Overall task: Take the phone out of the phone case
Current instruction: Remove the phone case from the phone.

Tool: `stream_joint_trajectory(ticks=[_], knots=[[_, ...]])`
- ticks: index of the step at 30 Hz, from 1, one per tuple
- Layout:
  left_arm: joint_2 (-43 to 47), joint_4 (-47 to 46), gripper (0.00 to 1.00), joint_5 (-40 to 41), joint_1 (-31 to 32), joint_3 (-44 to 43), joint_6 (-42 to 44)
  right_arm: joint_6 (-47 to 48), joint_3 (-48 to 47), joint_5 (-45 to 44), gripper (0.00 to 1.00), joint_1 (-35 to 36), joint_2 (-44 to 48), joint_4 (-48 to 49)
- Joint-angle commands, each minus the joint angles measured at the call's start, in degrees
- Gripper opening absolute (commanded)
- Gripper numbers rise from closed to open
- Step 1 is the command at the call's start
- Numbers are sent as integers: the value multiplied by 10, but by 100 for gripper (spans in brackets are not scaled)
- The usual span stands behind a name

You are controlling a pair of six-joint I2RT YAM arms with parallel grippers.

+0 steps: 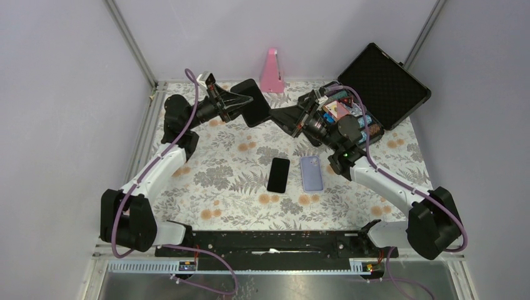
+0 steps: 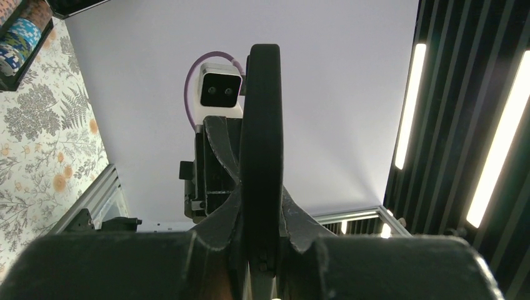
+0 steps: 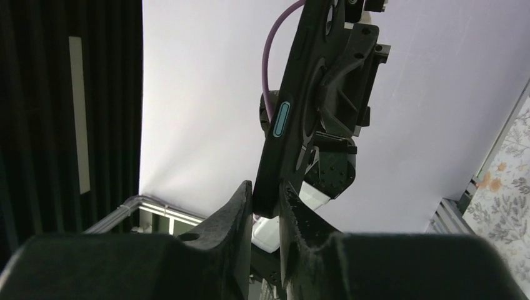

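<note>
Phone case [image 1: 256, 103], black, is held in the air over the back of the table [image 1: 219, 175]; the phone is presumably still inside. The left gripper [image 1: 240, 106] and right gripper [image 1: 279, 117] each clamp an opposite edge, probably so one braces it while the other peels the rim.

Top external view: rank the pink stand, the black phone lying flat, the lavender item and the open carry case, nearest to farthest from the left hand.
From the left hand, which grips the cased phone:
1. Pink stand, just behind and to the right.
2. Black phone, flat at mid-table.
3. Lavender item, right beside that phone.
4. Open carry case, far right corner.
</note>
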State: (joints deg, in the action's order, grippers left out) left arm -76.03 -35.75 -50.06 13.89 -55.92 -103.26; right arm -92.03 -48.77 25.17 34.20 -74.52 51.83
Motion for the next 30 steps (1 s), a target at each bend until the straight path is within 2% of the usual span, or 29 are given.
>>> stream_joint_trajectory(ticks=[1,5,10,18,22,30], knots=[[3,-63,0,23,2,3,-26,-19,-24,4,17,4,-2,51],[-9,-87,0,29,3,20,-53,-56,-26,-19,10,5,-16,132],[-37,-127,0,36,19,33,-85,-92,-70,-21,6,7,-39,173],[-126,-280,0,55,81,6,-181,-154,-88,-35,0,8,-87,250],[-178,-368,0,78,105,-12,-239,-162,-79,-37,0,9,-94,255],[-212,-380,0,87,125,-73,-233,-199,-74,-47,0,10,-110,276]])
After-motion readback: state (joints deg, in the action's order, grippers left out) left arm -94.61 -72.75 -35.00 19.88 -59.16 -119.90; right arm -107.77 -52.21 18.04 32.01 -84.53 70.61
